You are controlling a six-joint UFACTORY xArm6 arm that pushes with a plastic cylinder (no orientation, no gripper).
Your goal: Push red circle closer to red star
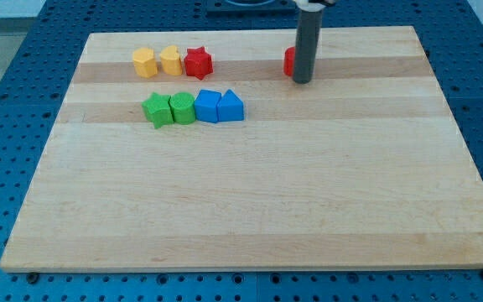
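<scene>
Progress looks slight: the red circle [289, 61] sits a little right of centre, well apart from the red star [198, 62] a little left of centre, with my tip [302, 81], a bare rod with no claw, touching its right side.

Straight dark rod descending upright from the view's top, right of centre, my tip [302, 81] resting on the board near its top edge.
</scene>
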